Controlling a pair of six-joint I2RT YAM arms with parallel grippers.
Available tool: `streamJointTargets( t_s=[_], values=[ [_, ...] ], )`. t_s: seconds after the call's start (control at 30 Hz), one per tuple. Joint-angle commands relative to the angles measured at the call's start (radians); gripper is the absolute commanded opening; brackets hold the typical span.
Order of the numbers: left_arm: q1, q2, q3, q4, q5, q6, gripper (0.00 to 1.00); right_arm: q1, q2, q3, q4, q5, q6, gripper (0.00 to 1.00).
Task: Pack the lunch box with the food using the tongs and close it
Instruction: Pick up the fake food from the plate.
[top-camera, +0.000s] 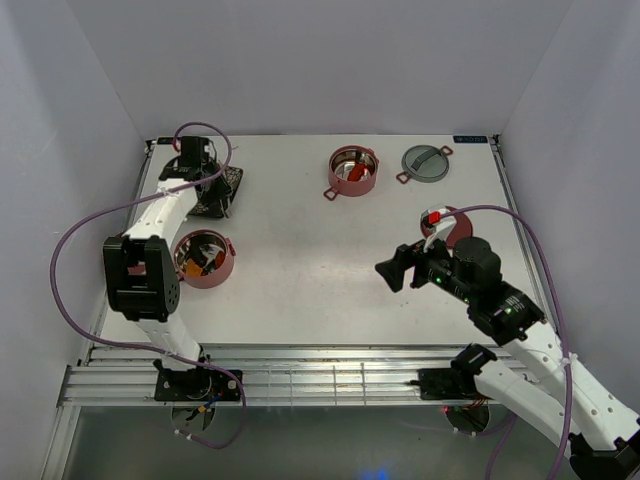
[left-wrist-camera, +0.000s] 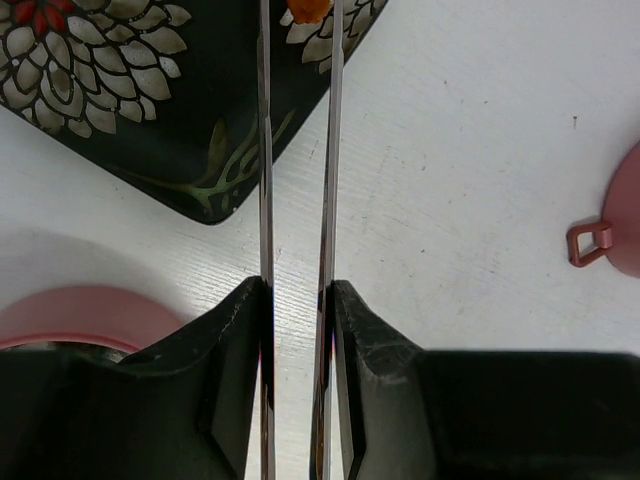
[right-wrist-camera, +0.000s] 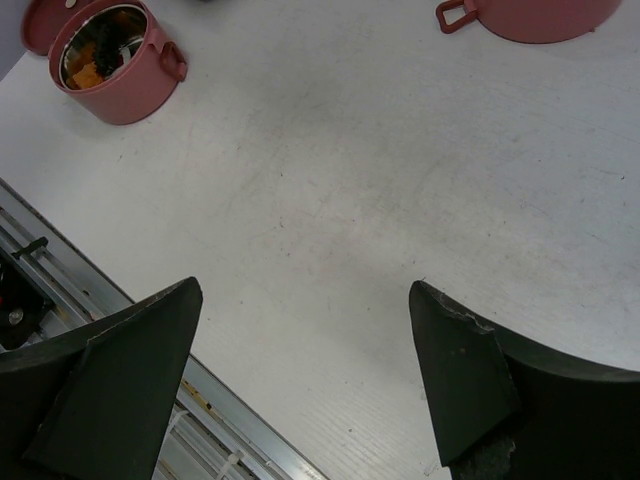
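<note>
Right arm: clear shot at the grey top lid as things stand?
Likely yes. Its fingers are open and empty, and the grey top lid lies alone on the table past them. Only the flat red disc lid and a red pot lie near the path.

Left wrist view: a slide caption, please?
Left gripper holds the tongs, their arms either side of an orange food piece on the patterned plate.

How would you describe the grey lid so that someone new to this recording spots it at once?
From the overhead camera, take the white table and go to its far edge, right of centre. There the lid lies just right of a dark-red bowl, apart from it. It is the only flat grey round piece there; its neighbour is dark red and taller.
</note>
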Motion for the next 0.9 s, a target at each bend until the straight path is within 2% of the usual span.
streamJointTargets(
  t_s=[0.0,0.3,0.4,0.53,0.73,0.87],
  values=[
    [0.004,-0.086,0.001,0.011,0.02,0.013,0.33,0.006,-0.012,0.005,0.041,0.011,-0.008,0.9],
    [-0.027,-0.121,0.033,0.013,0.099,0.032,0.31,0.006,-0.006,0.009,0.041,0.011,-0.006,0.9],
    [-0.084,-0.121,0.067,0.01,0.096,0.039,0.31,0.006,-0.004,0.012,0.041,0.01,-0.006,0.9],
    [-0.218,-0.089,0.162,0.002,0.082,0.044,0.31,0.006,-0.006,0.014,0.039,0.01,-0.006,0.9],
    [-0.399,0.021,0.308,-0.006,0.082,0.049,0.3,0.006,-0.01,0.017,0.033,0.013,-0.008,0.9],
    [-0.475,0.106,0.424,-0.009,0.099,0.058,0.3,0.006,-0.016,0.019,0.028,0.016,-0.008,0.9]
  ],
)
